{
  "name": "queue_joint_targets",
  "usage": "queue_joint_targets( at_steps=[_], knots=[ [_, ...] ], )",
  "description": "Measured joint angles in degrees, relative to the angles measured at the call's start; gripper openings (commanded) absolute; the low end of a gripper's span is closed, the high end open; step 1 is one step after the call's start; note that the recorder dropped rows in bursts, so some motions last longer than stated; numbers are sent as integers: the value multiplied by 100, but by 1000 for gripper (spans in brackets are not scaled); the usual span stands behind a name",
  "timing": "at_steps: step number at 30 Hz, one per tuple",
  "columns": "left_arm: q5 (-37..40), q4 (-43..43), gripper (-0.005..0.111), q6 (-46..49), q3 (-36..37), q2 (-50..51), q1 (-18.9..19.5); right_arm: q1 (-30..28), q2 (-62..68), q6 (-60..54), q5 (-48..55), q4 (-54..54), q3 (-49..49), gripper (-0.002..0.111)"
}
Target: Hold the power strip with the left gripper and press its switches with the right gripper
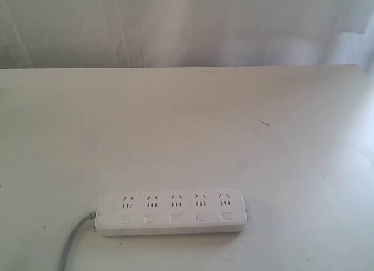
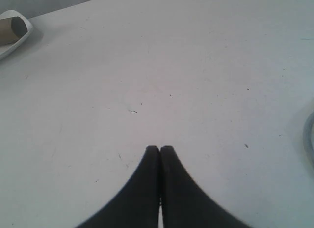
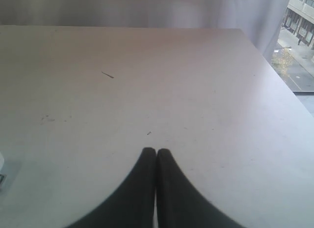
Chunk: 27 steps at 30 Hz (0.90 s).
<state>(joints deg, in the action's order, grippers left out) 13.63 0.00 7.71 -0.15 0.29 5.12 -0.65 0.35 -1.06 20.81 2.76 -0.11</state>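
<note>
The white power strip lies flat near the table's front edge in the exterior view, long side across the view. Its switches form a row along its near side, with the outlets behind them. Its grey cord leaves the left end and curves toward the front. Neither arm appears in the exterior view. In the left wrist view my left gripper is shut with nothing in it, over bare table, and a bit of grey cord shows at the frame's edge. My right gripper is also shut and holds nothing, above bare table.
The white table runs back to a pale curtain. A white rounded object with a tan inside sits at the edge of the left wrist view. The right wrist view shows the table's side edge beside a window.
</note>
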Motion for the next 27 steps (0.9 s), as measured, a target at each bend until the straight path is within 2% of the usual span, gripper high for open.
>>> queue_joint_targets(
  at_steps=[27],
  knots=[
    [230, 0, 0, 0, 0, 0, 25, 0, 0, 106, 0, 0, 0, 0]
  ],
)
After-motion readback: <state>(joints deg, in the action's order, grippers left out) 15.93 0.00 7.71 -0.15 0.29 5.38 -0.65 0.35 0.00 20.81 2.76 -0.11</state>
